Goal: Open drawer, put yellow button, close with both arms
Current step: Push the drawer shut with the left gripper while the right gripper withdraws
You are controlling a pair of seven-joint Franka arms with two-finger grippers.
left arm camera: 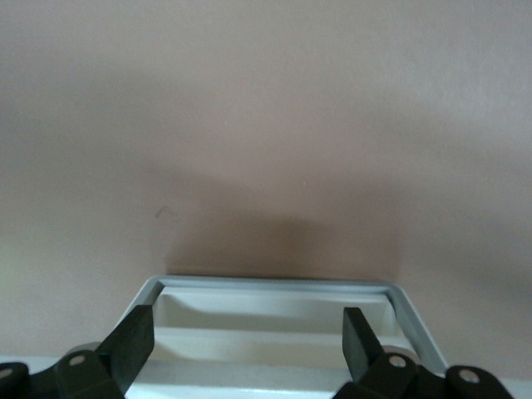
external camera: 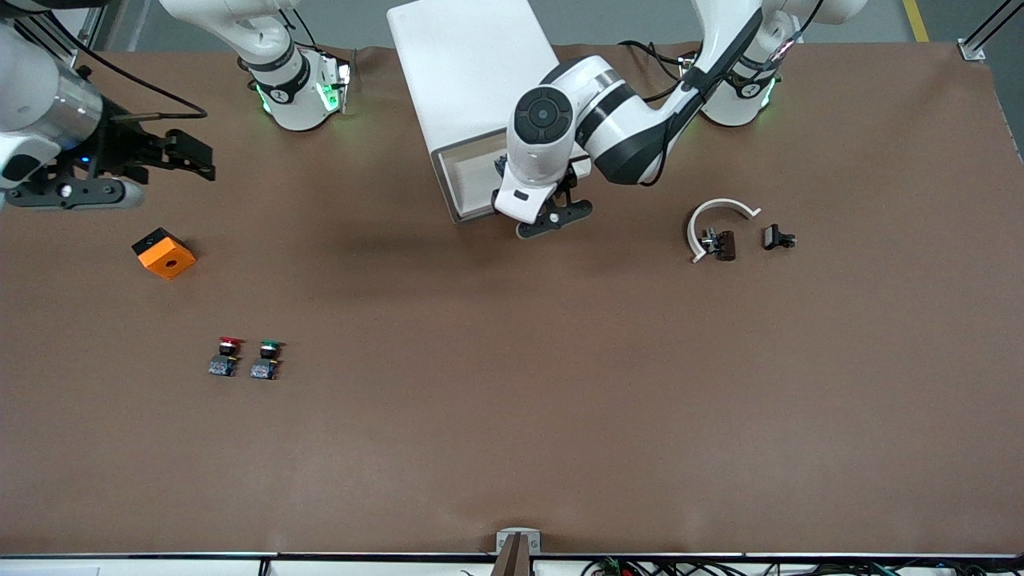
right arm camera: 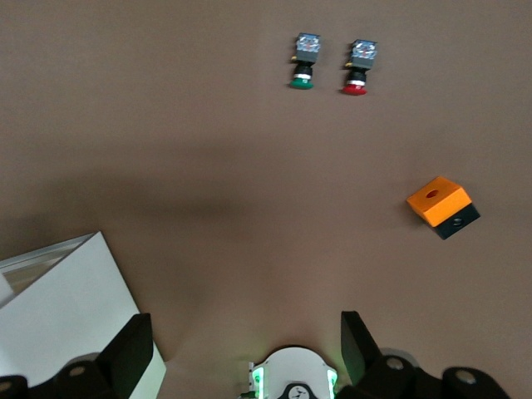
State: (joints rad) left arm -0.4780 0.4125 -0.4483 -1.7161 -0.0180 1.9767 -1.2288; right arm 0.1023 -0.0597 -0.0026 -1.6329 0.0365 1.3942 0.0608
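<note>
The white cabinet (external camera: pixel 472 72) stands between the arms' bases, and its top drawer (external camera: pixel 452 186) is pulled out toward the front camera. My left gripper (external camera: pixel 506 172) hangs over the open drawer, mostly hidden under its own wrist. In the left wrist view it (left arm camera: pixel 249 332) is open, nothing between the fingers, with the drawer's rim (left arm camera: pixel 274 284) and pale inside below. My right gripper (external camera: pixel 200 158) hovers open and empty over bare table at the right arm's end, apart from everything (right arm camera: pixel 245 341). The yellow button is not in view.
An orange box (external camera: pixel 164 253) lies near the right gripper. A red-capped button (external camera: pixel 226 356) and a green-capped button (external camera: pixel 266 358) stand side by side nearer the front camera. A white curved piece (external camera: pixel 716 210) and two small black parts (external camera: pixel 778 238) lie toward the left arm's end.
</note>
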